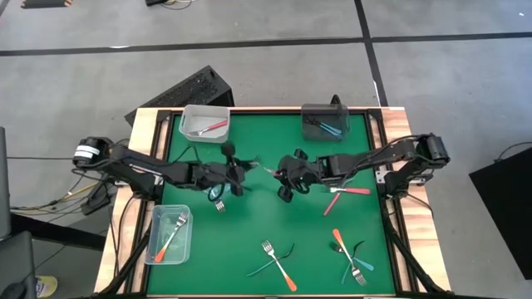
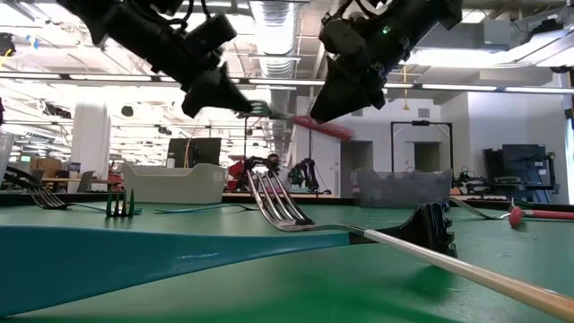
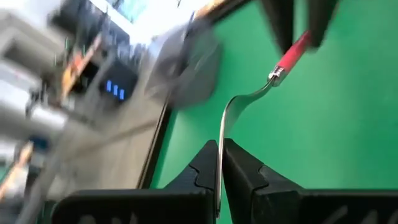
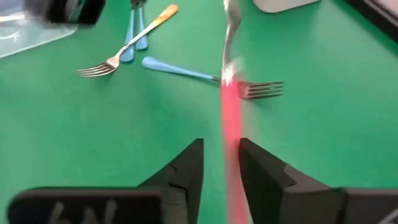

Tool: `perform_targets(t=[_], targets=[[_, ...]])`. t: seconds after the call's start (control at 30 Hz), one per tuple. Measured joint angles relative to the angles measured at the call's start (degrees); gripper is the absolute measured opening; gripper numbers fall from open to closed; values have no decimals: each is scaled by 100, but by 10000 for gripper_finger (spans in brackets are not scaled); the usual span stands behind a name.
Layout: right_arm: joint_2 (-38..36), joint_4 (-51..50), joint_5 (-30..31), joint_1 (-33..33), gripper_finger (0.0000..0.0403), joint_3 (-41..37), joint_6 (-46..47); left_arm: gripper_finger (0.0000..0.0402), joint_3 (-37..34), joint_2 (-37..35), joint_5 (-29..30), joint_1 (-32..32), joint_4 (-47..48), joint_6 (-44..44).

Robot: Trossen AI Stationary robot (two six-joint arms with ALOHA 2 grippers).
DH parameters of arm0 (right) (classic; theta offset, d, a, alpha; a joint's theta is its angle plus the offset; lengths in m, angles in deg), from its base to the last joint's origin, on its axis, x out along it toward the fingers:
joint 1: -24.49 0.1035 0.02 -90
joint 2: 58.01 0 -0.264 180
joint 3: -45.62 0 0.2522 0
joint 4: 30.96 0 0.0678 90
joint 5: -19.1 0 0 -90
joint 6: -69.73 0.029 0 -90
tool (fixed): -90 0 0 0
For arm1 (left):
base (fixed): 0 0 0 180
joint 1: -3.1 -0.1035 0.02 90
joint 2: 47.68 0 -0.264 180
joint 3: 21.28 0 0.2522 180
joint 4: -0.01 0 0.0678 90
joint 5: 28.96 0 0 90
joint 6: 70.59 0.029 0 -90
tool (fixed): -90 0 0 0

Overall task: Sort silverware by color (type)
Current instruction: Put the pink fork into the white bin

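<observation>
1. A red fork [image 1: 264, 169] hung in the air over the middle of the green mat [image 1: 266, 216], stretched between the two arms.
2. The left gripper [image 3: 219, 168] was pinched tight on the fork's silver head, with the thin metal squeezed flat between its two dark fingers.
3. The right gripper [image 4: 222, 163] was at the red handle end. Its fingers stood a little apart, with the handle running through the gap between them. I could not tell if they were touching it.
4. Near the right arm, two more red forks [image 1: 341, 193] lay on the mat, crossing each other.
5. At the front of the mat lay an orange fork [image 1: 278, 264] crossed over a teal one, and beside them, to the right, another orange fork [image 1: 345, 249] crossed with a blue one.
6. More forks lay just under the left gripper.
7. A clear bin [image 1: 169, 235] at the front left held an orange fork.
8. A white bin [image 1: 204, 122] at the back left held a red fork.
9. A dark grey bin [image 1: 325, 122] at the back right held two blue forks.
</observation>
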Motion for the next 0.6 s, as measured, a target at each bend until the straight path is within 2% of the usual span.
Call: perform_targets(t=[0.17, 0.33, 0.47, 0.6], targets=[[-58, -112, 51, 43, 159, -3, 15, 0, 199, -832, 603, -708, 1918, -986], [-95, -277, 241, 81, 185, -4, -25, 0, 207, -1964, 480, -1650, 3429, -1364], [-94, -397, 230, 111, 191, -4, -37, 0, 213, -2838, 98, -2395, 4190, -1151], [-92, -423, 274, 76, 191, -4, -38, 0, 213, -3319, 95, -2960, 4815, -974]])
